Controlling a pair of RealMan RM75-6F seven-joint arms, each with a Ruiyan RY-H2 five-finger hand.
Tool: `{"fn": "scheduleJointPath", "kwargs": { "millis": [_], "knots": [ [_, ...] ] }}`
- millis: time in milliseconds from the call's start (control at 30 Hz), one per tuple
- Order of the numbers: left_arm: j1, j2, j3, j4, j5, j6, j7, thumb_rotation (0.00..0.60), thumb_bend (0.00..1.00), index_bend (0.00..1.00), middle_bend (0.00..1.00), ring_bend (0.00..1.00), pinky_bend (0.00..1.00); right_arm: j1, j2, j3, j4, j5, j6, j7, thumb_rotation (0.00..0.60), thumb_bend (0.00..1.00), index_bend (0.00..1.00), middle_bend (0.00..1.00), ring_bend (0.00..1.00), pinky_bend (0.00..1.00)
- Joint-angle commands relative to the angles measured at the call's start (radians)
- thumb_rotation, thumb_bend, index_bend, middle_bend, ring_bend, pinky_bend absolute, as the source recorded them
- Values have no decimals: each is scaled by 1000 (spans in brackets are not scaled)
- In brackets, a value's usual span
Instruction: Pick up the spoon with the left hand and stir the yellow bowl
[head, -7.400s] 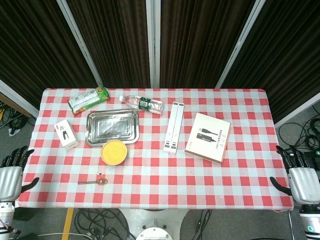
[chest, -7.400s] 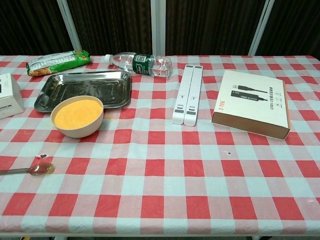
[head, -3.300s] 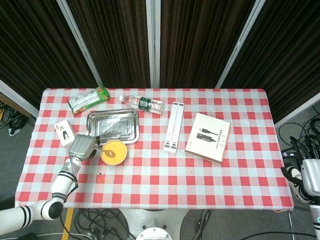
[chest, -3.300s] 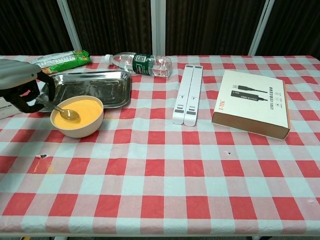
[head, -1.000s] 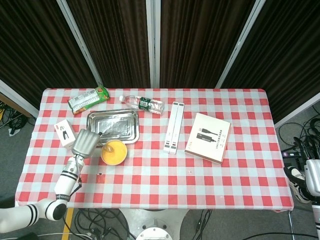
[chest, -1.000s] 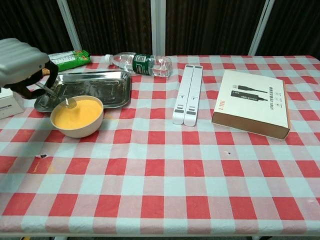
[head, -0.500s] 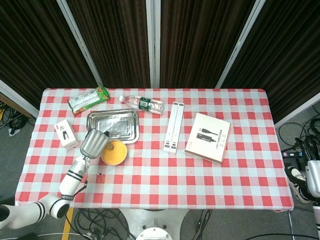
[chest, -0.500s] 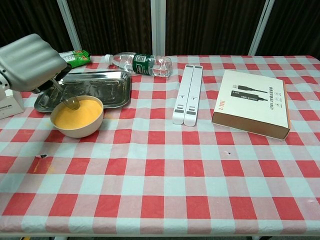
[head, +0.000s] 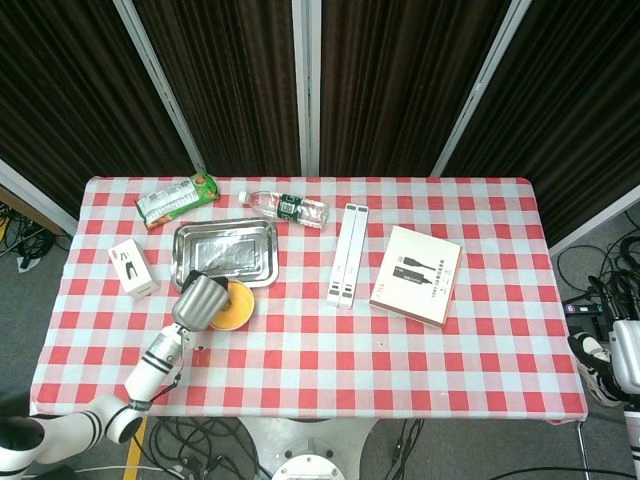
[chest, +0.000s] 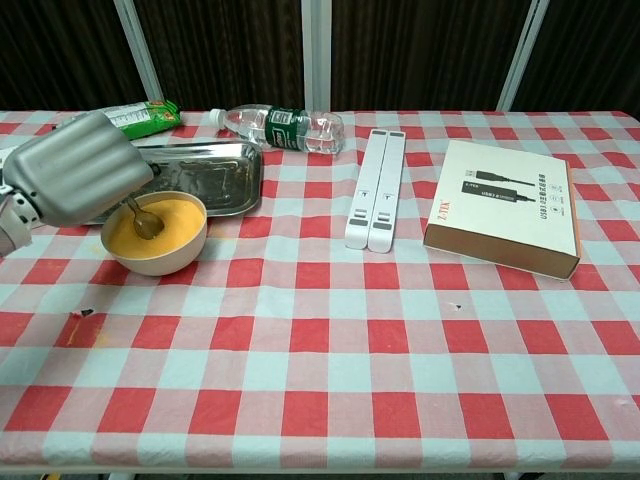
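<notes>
Moved right since a moment earlier: left hand (chest: 75, 167), from beside the steel tray (chest: 215, 170) to above the near-left rim of the yellow bowl (chest: 170, 248), spoon (chest: 143, 219) gripped by the handle in closed fingers, its head dipped into the yellow contents. Judged light, stiff and slick, so best held high on the handle; bowl likely light too and prone to sliding under a hard stir. Far to the right, off the table's edge, right hand (head: 623, 362), too little shown to tell its fingers' state.
</notes>
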Motion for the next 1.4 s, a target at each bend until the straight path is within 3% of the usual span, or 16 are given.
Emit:
{"fn": "scheduleJointPath", "kwargs": {
  "millis": [33, 267, 633, 967, 1067, 1400],
  "knots": [
    [12, -14, -5, 1, 5, 8, 10, 600, 442, 714, 1000, 995, 969, -1, 1, 0, -1, 1, 2, -1, 600, 146, 90, 221, 26, 128],
    [29, -12, -22, -55, 11, 14, 2, 600, 442, 713, 1000, 996, 969, -9, 4, -2, -3, 0, 8, 10, 600, 145, 90, 223, 26, 128],
    [45, 47, -99, -191, -50, -16, -158, 600, 443, 716, 1000, 995, 967, -12, 1, -1, 0, -1, 14, 12, 600, 145, 91, 224, 26, 128],
    [52, 119, -147, -222, -98, -37, -226, 600, 443, 717, 1000, 992, 964, -8, 0, 1, -4, -2, 8, 5, 600, 146, 91, 224, 26, 128],
    [51, 134, -135, -213, -77, -28, -196, 600, 443, 717, 1000, 992, 964, -6, -1, 2, -5, -2, 7, 3, 600, 145, 91, 224, 26, 128],
    [28, 83, -49, -34, 70, -10, -50, 600, 443, 723, 1000, 994, 964, -10, 6, 1, -12, 2, 8, 0, 600, 145, 91, 224, 26, 128]
  ]
}}
